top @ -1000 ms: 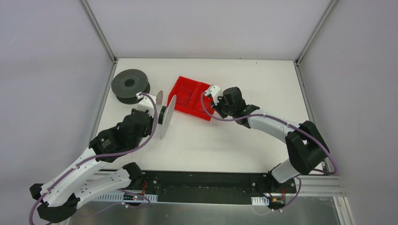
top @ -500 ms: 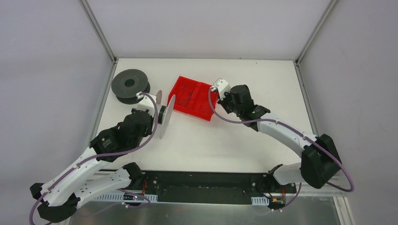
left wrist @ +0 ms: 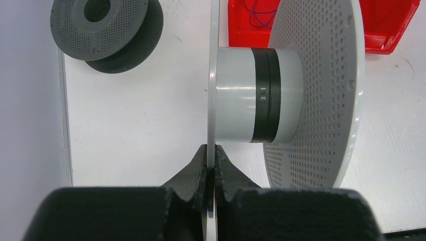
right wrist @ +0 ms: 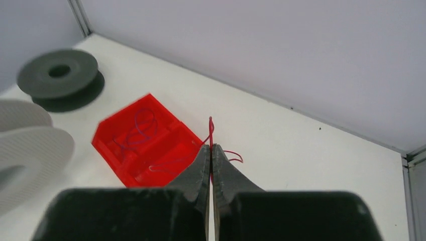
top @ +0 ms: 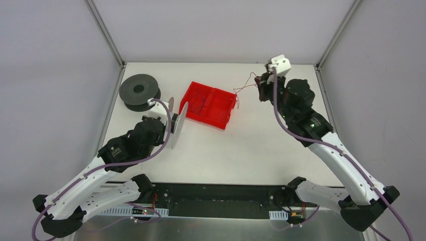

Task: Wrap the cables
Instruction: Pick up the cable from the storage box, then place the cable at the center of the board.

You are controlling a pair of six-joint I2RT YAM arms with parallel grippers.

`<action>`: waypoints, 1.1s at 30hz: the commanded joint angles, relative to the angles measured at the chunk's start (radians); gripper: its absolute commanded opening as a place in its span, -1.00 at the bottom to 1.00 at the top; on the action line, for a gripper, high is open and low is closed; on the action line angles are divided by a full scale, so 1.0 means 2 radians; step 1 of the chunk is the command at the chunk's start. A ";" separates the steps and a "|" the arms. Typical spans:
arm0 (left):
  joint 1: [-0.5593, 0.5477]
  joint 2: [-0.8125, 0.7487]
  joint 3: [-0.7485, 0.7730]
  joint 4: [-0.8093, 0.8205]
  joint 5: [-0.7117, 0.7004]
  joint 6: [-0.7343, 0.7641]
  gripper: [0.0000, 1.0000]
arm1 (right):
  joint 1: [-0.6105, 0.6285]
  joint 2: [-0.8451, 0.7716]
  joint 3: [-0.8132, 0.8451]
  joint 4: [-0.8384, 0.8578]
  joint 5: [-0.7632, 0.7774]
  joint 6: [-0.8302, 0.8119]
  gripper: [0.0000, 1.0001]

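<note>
Right wrist view: red cable in closed jaws of right gripper.

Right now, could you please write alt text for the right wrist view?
The right gripper, shut, pinches a thin red cable above a white table. Behind lie a red tray holding loose wires, a dark grey spool and a white spool's edge.
</note>
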 commanded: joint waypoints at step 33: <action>0.002 -0.014 0.000 0.037 0.012 -0.002 -1.00 | -0.063 -0.023 -0.059 -0.251 0.160 0.327 -0.54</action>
